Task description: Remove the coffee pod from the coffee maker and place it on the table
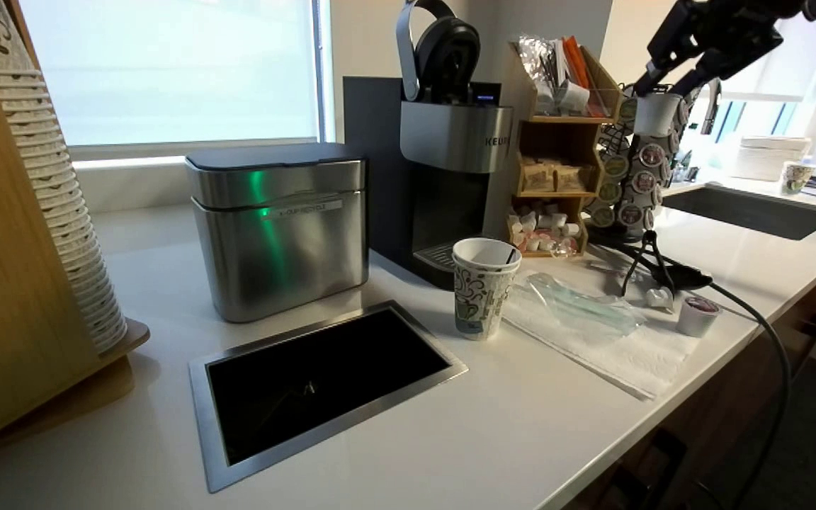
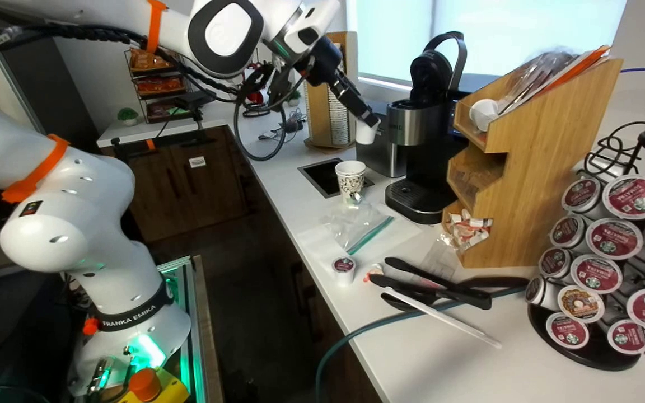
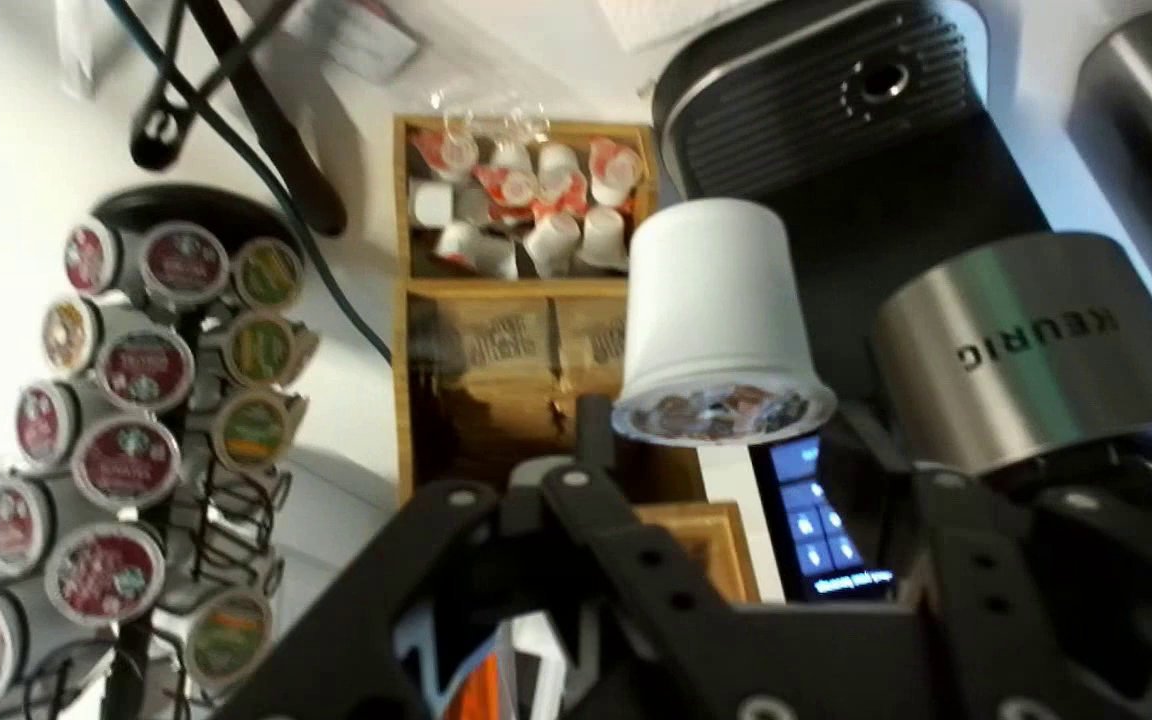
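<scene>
The coffee pod (image 3: 721, 290), a white cup with a patterned foil lid, is held between the fingers of my gripper (image 3: 726, 440). In both exterior views the pod (image 1: 656, 115) (image 2: 365, 133) hangs at the fingertips of my gripper (image 1: 663, 88) (image 2: 372, 119), high above the white table (image 1: 521, 432) (image 2: 440, 364). The coffee maker (image 1: 450, 138) (image 2: 415, 126) stands with its top lid raised. In the wrist view the coffee maker (image 3: 1036, 345) is right of the pod and apart from it. The inside of its pod holder is hidden.
Paper cups (image 1: 482, 290), a plastic bag (image 1: 585, 304), a loose pod (image 2: 344, 271) and black utensils (image 2: 434, 288) lie before the coffee maker. A wooden organizer (image 2: 546, 168) and pod rack (image 2: 613, 263) stand beside it. A metal box (image 1: 287, 241) and black framed panel (image 1: 323, 375) are across.
</scene>
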